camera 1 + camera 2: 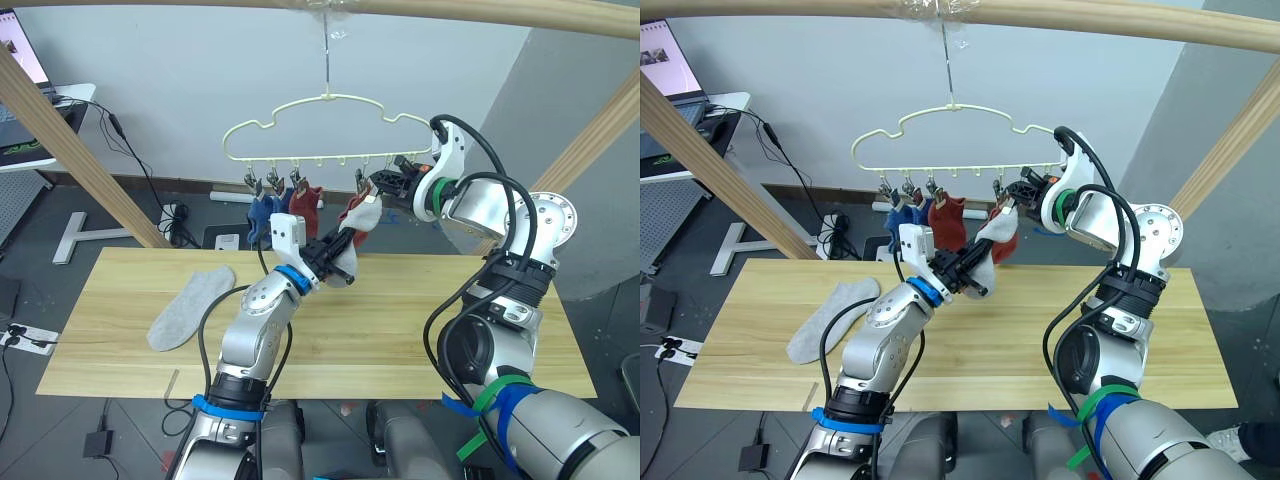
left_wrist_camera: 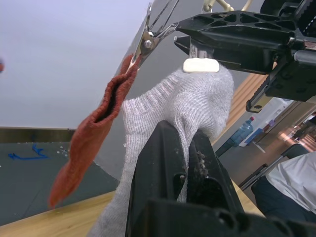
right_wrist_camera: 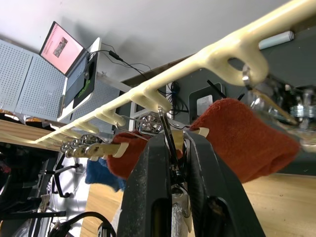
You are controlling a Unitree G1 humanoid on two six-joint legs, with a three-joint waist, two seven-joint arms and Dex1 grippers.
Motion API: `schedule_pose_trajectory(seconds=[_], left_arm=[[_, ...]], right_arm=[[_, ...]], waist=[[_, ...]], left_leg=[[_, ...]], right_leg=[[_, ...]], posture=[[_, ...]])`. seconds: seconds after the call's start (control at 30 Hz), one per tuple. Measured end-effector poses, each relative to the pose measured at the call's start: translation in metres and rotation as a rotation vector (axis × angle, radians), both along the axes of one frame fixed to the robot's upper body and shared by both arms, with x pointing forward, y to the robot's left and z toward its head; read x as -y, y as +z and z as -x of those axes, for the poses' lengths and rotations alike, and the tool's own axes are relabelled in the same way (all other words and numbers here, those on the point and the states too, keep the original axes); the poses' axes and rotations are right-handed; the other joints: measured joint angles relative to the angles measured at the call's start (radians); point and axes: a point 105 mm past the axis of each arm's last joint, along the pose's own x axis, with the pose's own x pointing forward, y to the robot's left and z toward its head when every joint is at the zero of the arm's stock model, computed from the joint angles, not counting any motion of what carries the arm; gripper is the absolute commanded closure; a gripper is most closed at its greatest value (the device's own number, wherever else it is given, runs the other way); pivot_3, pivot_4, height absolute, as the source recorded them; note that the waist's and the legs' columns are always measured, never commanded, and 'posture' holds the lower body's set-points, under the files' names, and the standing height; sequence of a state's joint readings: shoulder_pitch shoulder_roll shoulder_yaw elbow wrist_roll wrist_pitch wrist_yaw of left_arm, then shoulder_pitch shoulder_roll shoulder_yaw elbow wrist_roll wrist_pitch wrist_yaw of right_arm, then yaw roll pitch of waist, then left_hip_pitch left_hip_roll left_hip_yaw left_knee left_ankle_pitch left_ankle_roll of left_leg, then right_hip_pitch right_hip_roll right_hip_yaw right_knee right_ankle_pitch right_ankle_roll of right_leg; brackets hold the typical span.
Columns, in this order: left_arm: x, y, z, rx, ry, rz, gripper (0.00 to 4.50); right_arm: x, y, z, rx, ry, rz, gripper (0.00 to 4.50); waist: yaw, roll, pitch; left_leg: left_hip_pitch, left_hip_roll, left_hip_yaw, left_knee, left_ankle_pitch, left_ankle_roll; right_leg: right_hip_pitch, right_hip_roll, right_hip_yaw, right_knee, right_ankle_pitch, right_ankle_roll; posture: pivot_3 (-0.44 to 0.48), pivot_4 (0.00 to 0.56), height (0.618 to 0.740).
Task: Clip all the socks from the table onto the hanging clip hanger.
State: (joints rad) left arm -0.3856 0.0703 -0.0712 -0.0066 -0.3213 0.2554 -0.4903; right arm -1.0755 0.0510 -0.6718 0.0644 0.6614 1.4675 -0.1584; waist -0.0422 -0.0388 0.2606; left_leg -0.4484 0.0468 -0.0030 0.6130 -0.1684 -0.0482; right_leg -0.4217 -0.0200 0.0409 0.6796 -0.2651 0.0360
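The pale yellow-green clip hanger (image 1: 330, 125) hangs by its hook from the wooden beam. Blue socks (image 1: 262, 212) and a rust red sock (image 1: 305, 203) hang from its left clips, and a second red sock (image 1: 368, 218) from a clip further right. My left gripper (image 1: 340, 252) is shut on a light grey sock (image 2: 187, 103) and holds it up under the clips. Just above, my right gripper (image 1: 384, 185) is shut on a metal clip (image 3: 165, 131) beside the second red sock. Another grey sock (image 1: 190, 308) lies flat on the table (image 1: 420, 330), at its left.
A thick wooden rail frame surrounds the work area: a top beam (image 1: 480, 10), a slanted post on the left (image 1: 80, 150) and one on the right (image 1: 590, 130). Behind the left post stands a desk with a laptop (image 1: 20, 55), and cables lie on the floor.
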Motion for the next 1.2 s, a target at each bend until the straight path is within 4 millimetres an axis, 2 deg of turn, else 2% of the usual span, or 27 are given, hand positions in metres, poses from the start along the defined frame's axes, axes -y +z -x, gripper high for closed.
schedule_pose_trajectory(seconds=[0.07,0.2,0.3,0.33,0.4,0.47,0.63,0.73,0.83,0.97,1.0,1.07,1.2], left_arm=[[0.0,0.0,0.0,0.0,-0.001,-0.002,4.5],[0.001,-0.001,0.001,-0.001,-0.006,-0.004,4.5],[0.003,-0.002,0.001,-0.002,-0.013,-0.015,3.77],[0.004,-0.003,0.001,-0.008,-0.019,-0.017,3.46],[0.007,-0.007,0.002,-0.029,-0.041,-0.021,2.8],[0.009,-0.011,0.002,-0.066,-0.06,-0.008,2.21],[0.004,-0.027,0.002,-0.168,-0.085,-0.022,0.67],[-0.01,-0.038,0.007,-0.206,-0.085,-0.07,0.63],[-0.029,-0.035,0.013,-0.192,-0.071,-0.115,0.63],[-0.058,-0.029,0.021,-0.163,-0.047,-0.2,0.63],[-0.061,-0.028,0.023,-0.161,-0.043,-0.206,0.63],[-0.065,-0.023,0.025,-0.152,-0.04,-0.202,0.63],[-0.069,-0.011,0.027,-0.119,-0.028,-0.198,0.63]], right_arm=[[0.003,-0.001,0.0,-0.008,-0.005,-0.015,2.64],[0.005,0.0,0.003,-0.01,0.02,-0.043,1.35],[0.01,0.003,0.006,0.005,0.043,-0.031,0.33],[0.013,0.008,0.009,0.035,0.055,-0.023,0.27],[0.019,0.019,0.017,0.113,0.075,0.026,0.27],[0.023,0.021,0.027,0.185,0.089,0.107,0.27],[0.03,-0.004,0.037,0.293,0.052,0.34,0.27],[0.03,-0.018,0.036,0.376,-0.013,0.463,0.85],[0.028,-0.026,0.031,0.457,-0.086,0.554,1.88],[0.016,-0.025,0.029,0.553,-0.176,0.58,1.88],[0.014,-0.023,0.029,0.567,-0.194,0.566,2.03],[0.013,-0.02,0.028,0.592,-0.225,0.558,2.45],[0.006,-0.025,0.023,0.595,-0.242,0.544,2.45]], waist=[[-0.001,0.0,0.0],[-0.009,0.0,0.0],[-0.013,0.0,0.0],[-0.013,0.0,0.0],[-0.015,0.0,0.0],[-0.016,0.0,0.0],[-0.034,0.0,0.0],[-0.051,0.0,0.0],[-0.059,0.0,0.0],[-0.059,0.0,0.0],[-0.056,0.0,0.0],[-0.047,0.0,0.0],[-0.037,0.0,0.0]], left_leg=[[-0.001,0.0,0.0,0.0,0.0,0.0],[-0.001,0.0,0.0,0.0,0.0,0.0],[-0.001,0.0,0.0,0.0,0.0,0.0],[-0.001,0.0,0.0,0.0,0.0,0.0],[-0.002,0.0,0.0,0.0,0.0,0.0],[-0.002,0.0,-0.001,0.0,0.0,0.0],[-0.001,0.0,-0.001,0.0,0.0,0.0],[-0.001,0.001,0.0,0.0,0.0,0.0],[0.0,0.002,0.0,0.0,0.0,0.0],[0.0,0.002,0.0,0.0,0.0,0.0],[0.0,0.002,0.0,0.0,0.0,0.0],[0.0,0.001,0.001,0.0,0.0,0.0],[0.0,0.001,0.0,0.001,0.0,0.0]], right_leg=[[0.0,0.0,0.0,0.0,0.0,0.0],[-0.001,0.0,0.0,0.0,0.0,0.0],[-0.001,0.0,0.0,0.0,0.0,0.0],[-0.001,0.0,0.0,0.0,0.0,0.0],[-0.001,0.0,0.0,0.0,0.0,0.0],[-0.001,0.0,0.0,-0.001,0.0,0.0],[-0.001,0.001,0.0,0.0,-0.001,0.001],[-0.002,0.002,0.001,0.0,-0.001,0.002],[-0.002,0.003,0.001,0.001,-0.001,0.002],[-0.002,0.002,0.002,0.001,-0.001,0.002],[-0.002,0.002,0.002,0.001,-0.001,0.002],[-0.002,0.001,0.002,0.0,-0.001,0.002],[-0.001,0.001,0.002,0.0,0.0,0.002]], posture=[[-0.086,0.217,0.74],[-0.087,0.217,0.74],[-0.094,0.217,0.74],[-0.1,0.217,0.74],[-0.109,0.218,0.74],[-0.115,0.219,0.74],[-0.119,0.221,0.74],[-0.117,0.226,0.74],[-0.117,0.226,0.74],[-0.092,0.232,0.74],[-0.083,0.235,0.74],[-0.083,0.235,0.74],[-0.071,0.233,0.74]])
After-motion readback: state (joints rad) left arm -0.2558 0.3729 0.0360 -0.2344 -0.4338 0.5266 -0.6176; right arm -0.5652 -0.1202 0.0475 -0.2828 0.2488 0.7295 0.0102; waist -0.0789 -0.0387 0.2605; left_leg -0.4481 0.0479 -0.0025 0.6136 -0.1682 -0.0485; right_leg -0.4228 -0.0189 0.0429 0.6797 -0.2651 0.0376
